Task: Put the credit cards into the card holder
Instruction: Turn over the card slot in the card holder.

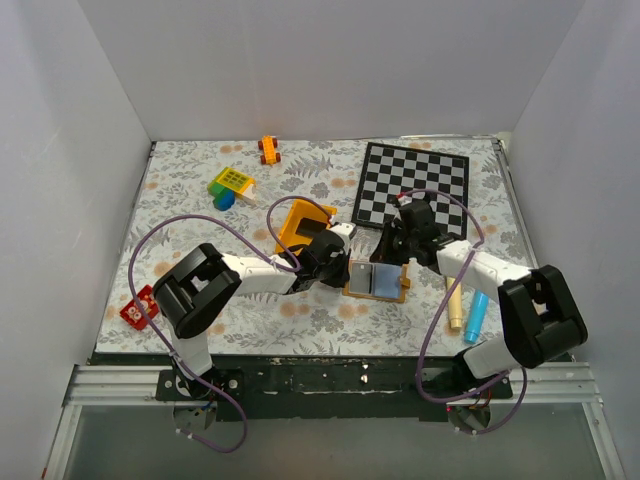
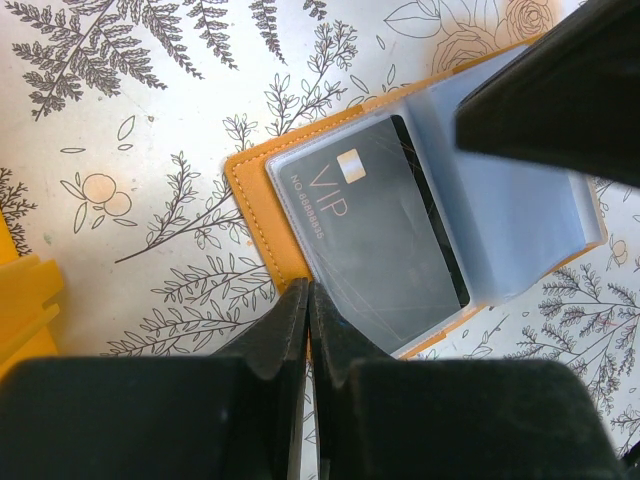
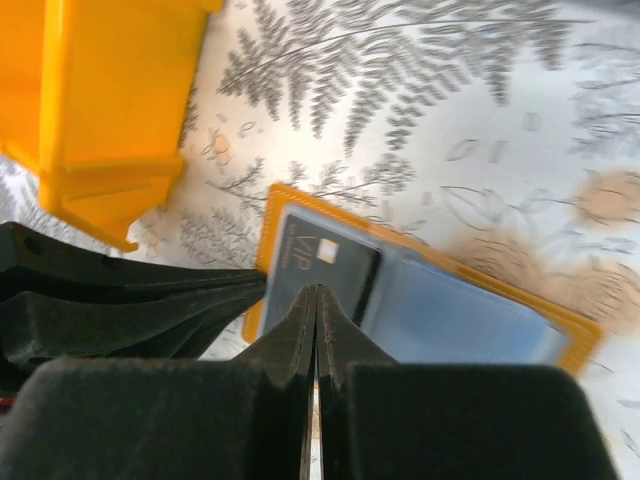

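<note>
My left gripper (image 2: pixel 308 310) and right gripper (image 3: pixel 316 305), both pinched shut, the left one on the holder's edge and the right one empty, are at the card holder (image 2: pixel 250 210), lying open on the floral table (image 1: pixel 200 170) between them, one black VIP credit card (image 2: pixel 385 240) apparently already sleeved; I spot another black card in the orange box.

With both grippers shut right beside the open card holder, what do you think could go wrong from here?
The left gripper and right gripper both crowd the card holder, so they might knock each other. The holder lies flat on the table; a nudge from shut fingertips could slide it. The black card sits in a clear sleeve; dragging the holder may let it slip out.
</note>
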`<state>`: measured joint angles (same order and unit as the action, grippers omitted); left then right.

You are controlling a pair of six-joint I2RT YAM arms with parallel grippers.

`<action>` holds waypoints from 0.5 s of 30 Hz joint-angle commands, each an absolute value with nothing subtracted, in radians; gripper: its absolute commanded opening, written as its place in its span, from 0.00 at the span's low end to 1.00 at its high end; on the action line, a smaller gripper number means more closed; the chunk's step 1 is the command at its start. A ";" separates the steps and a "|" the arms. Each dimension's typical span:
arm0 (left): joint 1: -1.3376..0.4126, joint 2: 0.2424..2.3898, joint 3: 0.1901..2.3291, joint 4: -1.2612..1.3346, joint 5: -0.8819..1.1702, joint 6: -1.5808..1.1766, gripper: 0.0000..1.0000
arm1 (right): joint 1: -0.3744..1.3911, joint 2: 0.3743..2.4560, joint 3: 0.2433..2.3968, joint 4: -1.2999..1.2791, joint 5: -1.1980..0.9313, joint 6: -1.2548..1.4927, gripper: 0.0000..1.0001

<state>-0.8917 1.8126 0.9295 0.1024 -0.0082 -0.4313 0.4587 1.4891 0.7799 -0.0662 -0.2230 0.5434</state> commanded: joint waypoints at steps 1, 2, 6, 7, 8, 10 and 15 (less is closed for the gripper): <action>-0.890 1.842 0.934 0.078 0.000 -0.431 0.00 | 0.446 1.417 0.779 -0.216 -0.008 0.534 0.09; -0.890 1.841 0.934 0.078 0.000 -0.431 0.00 | 0.446 1.410 0.772 -0.227 -0.005 0.534 0.14; -0.891 1.841 0.930 0.080 0.000 -0.430 0.00 | 0.446 1.367 0.730 -0.253 0.032 0.540 0.32; -0.890 1.841 0.930 0.081 0.000 -0.431 0.00 | 0.446 1.359 0.726 -0.261 0.044 0.538 0.32; -0.891 1.841 0.930 0.081 0.000 -0.431 0.00 | 0.446 1.352 0.721 -0.268 0.054 0.540 0.33; -0.890 1.841 0.930 0.083 0.000 -0.433 0.00 | 0.446 1.344 0.718 -0.279 0.069 0.534 0.33; -0.890 1.844 0.934 0.081 0.000 -0.431 0.00 | 0.446 1.361 0.721 -0.296 0.075 0.523 0.33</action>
<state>-0.8917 1.8126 0.9295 0.1032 -0.0082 -0.4309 0.4473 1.3731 0.7204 -0.2729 0.0368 0.5415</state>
